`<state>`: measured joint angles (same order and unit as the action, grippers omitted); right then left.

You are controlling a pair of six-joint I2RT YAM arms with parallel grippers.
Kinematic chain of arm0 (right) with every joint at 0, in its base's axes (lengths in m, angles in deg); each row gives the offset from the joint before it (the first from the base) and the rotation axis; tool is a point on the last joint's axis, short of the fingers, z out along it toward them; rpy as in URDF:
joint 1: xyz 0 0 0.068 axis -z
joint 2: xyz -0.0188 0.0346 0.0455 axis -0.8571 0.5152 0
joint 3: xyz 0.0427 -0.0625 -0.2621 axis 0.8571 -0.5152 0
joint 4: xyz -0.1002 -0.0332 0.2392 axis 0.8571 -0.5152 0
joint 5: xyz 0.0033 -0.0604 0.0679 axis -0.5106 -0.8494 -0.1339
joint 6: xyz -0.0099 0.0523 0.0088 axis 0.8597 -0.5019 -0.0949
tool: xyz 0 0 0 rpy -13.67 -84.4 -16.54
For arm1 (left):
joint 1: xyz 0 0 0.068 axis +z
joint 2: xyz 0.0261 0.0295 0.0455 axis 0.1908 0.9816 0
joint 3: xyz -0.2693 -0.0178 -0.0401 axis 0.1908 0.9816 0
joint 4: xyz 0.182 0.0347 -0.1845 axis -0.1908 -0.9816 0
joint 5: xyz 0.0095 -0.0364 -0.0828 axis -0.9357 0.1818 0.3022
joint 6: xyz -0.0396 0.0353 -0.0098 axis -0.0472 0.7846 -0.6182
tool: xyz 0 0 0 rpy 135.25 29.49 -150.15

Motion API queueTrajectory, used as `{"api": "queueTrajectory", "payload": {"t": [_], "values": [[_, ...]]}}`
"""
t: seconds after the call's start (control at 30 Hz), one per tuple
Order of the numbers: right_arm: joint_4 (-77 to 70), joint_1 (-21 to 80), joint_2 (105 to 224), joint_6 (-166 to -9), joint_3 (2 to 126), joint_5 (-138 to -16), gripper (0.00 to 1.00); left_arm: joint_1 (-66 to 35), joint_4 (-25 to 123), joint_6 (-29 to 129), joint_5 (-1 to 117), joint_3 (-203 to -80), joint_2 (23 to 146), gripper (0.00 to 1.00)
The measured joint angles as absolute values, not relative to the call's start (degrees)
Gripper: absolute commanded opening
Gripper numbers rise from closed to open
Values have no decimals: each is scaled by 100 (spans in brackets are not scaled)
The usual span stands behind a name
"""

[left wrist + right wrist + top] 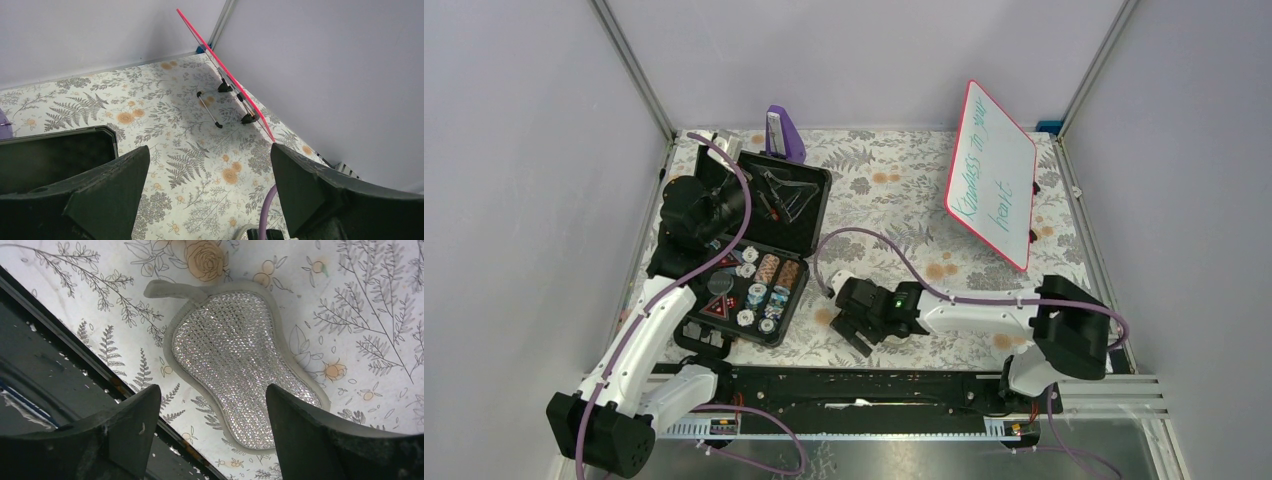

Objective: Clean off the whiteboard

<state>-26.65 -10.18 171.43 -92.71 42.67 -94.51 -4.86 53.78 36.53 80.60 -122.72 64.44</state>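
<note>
whiteboard (991, 175) propped upright, far right of bench (894, 200), green writing unwiped. right pincer (212, 410) spread wide above sparkly pad (235, 365), probably the wiper; left pincer (210, 170) likewise spread, empty. risks: flat pad slips the pinch; hard wiping could tip whiteboard.

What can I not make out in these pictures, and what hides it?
- Left wrist view: the whiteboard stands edge-on, so its writing is hidden.
- Top view: the silver pad is hidden under the right gripper.
- Top view: the left gripper has its black fingers hard to make out against the black case lid.
</note>
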Motion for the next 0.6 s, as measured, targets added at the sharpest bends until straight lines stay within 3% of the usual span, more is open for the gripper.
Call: {"api": "queueTrajectory", "payload": {"t": [0.33,0.47,0.6], "values": [[-2521,-1287,17862,-8867,4296,-9418,72,-486,5378,3655,8062,-12279,6446,99],[-2416,-1319,17923,-8967,4313,-9754,54,-486,5380,3655,8062,-12281,6464,99],[-2134,-1324,17947,-9352,4313,-10275,45,-486,5378,3655,8064,-12283,6508,99]]}}
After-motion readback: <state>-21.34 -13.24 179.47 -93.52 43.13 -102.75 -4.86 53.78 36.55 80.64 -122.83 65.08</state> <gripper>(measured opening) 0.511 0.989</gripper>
